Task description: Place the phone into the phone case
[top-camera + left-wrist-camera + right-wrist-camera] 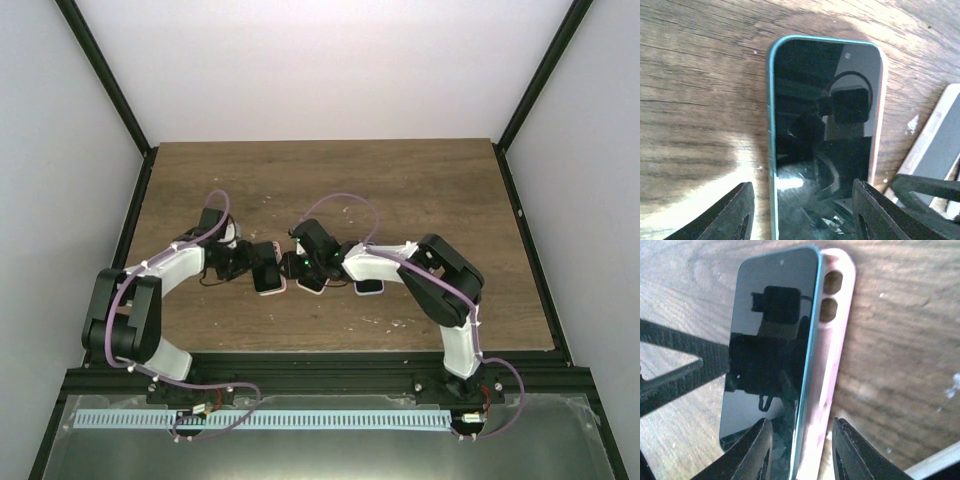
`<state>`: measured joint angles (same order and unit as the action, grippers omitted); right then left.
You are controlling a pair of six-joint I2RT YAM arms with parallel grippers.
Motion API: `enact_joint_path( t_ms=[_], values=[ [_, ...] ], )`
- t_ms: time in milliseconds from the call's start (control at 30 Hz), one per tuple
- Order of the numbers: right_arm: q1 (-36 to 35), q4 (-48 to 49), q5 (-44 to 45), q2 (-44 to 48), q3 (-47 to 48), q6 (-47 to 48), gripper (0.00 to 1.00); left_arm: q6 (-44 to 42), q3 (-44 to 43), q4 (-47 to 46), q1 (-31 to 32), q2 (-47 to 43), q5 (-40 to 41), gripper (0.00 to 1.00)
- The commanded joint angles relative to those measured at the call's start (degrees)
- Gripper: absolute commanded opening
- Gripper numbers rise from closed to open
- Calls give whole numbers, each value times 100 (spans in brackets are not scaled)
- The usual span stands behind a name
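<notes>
Two claws (802, 185) (801, 422), one teal phone (825, 100) (pink case (841, 327))

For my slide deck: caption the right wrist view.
Teal-edged phone lies askew on the pink case, right gripper straddling their near end.

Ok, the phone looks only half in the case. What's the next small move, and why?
Probably press the phone sideways and down into the pink case. In the right wrist view its blue edge rides above the case wall, and the camera holes show beside it, so it seems unseated. The right gripper straddles that edge, jaws apart.
</notes>
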<state>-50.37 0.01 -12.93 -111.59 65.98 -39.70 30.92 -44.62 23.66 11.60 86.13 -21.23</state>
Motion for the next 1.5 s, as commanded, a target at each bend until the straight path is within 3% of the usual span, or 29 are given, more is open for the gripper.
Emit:
enact_joint_path(
  t_ms=[0, 167, 533, 700, 800, 933, 1233, 1367, 1467],
  values=[
    [173, 14, -75, -267, 376, 106, 33, -117, -200, 32, -97, 306, 96, 54],
    [177, 158, -362, -482, 438, 139, 30, -203, -296, -19, -110, 503, 73, 53],
    [179, 180, -579, -902, 758, 127, 23, -133, -375, -169, -18, 705, -135, 37],
    [177, 245, -632, -892, 720, 82, 21, -42, -455, -187, 166, 908, -147, 20],
    [177, 271, -647, -861, 698, 64, 20, 17, -530, -173, 285, 1027, -152, 16],
    [159, 331, -705, -861, 648, 14, 19, 50, -599, -130, 388, 1155, -144, 19],
    [159, 359, -479, -602, 417, -19, 20, -50, -689, 521, 305, 732, 594, 50],
    [159, 364, -490, -603, 421, -46, 19, 0, -721, 421, 255, 627, 473, 50],
    [163, 352, -503, -603, 410, -52, 20, -27, -758, 415, 238, 764, 427, 37]
  ],
)
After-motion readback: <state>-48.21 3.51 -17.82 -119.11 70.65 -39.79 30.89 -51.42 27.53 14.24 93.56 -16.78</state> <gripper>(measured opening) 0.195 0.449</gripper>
